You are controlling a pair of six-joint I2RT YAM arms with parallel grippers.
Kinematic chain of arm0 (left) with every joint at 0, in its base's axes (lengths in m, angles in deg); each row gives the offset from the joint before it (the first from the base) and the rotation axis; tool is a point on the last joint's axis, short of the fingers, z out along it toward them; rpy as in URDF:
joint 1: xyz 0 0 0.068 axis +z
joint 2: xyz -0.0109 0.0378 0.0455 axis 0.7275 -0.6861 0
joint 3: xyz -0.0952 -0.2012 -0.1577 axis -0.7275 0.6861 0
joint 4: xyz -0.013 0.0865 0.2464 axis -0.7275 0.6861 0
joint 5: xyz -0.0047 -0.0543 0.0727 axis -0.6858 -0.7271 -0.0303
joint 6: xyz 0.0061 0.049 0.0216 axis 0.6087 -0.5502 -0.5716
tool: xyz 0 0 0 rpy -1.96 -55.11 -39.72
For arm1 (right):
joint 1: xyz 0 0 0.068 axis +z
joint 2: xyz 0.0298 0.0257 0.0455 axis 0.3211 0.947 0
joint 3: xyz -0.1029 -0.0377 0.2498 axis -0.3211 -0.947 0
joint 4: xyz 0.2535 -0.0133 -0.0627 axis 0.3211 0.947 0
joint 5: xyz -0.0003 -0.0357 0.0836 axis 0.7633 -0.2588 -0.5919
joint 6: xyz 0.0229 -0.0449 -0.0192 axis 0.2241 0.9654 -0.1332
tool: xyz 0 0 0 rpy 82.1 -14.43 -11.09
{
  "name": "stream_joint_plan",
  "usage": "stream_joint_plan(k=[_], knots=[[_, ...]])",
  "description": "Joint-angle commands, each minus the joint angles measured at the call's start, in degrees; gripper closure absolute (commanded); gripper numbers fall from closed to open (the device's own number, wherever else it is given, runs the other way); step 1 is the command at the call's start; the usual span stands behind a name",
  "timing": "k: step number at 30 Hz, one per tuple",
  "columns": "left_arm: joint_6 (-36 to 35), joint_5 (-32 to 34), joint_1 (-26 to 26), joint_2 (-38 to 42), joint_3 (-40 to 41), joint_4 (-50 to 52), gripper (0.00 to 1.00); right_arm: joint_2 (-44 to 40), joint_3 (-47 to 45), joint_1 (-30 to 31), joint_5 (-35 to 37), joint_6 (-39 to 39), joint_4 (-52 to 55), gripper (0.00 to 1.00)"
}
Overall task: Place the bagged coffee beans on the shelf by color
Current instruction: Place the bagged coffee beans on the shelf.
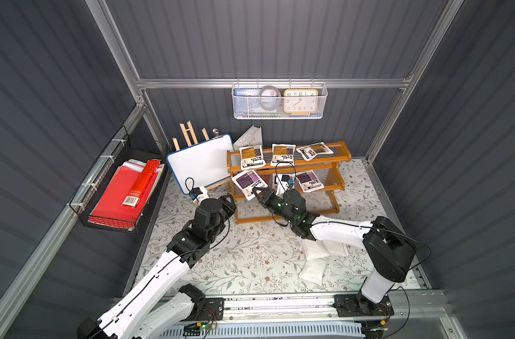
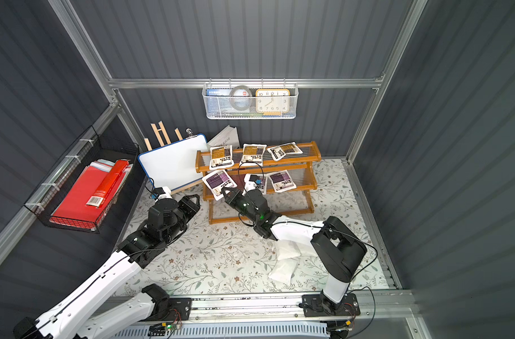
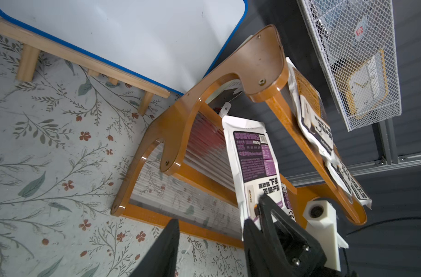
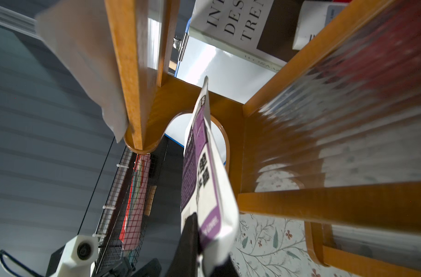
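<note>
Gripping white pouch (image 4: pixel 222 191), purple label (image 4: pixel 189 177), black text (image 4: pixel 204 172), right fingers (image 4: pixel 189 242).

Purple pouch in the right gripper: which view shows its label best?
Left wrist view: the purple pouch faces the camera, print readable. Right wrist view shows it almost edge-on; in both top views it is small.
</note>
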Motion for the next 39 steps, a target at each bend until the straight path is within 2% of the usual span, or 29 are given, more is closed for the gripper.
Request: stream_joint_plan(k=[1,11,20,24,30,33,39], knots=[[-0.9,2.5,0.0,0.6,-2.1,2.8,0.52,0.3,2.9,0.9,6.4,-3.4,2.1,1.00],[-1.6,3.3,0.0,0.9,-2.2,4.3,0.51,2.7,5.7,1.7,12.6,-9.0,9.3,1.00],[-2.5,3.1,0.0,0.8,-2.8,5.2,0.51,6.3,7.4,1.7,12.7,-11.3,9.6,0.97],[-2.9,2.5,0.0,0.0,-2.9,5.1,0.50,6.5,7.6,1.7,12.8,-11.6,9.7,0.85],[-3.2,1.9,0.1,-1.2,-2.8,5.2,0.50,7.0,8.5,1.8,9.1,-12.0,9.6,0.53],[-3.4,1.4,0.1,-1.5,-2.8,5.1,0.50,7.6,9.4,1.7,6.5,-12.4,11.4,0.47],[-3.8,1.3,0.1,-1.6,-2.6,4.9,0.50,8.8,10.5,1.7,3.1,-12.8,14.0,0.43]])
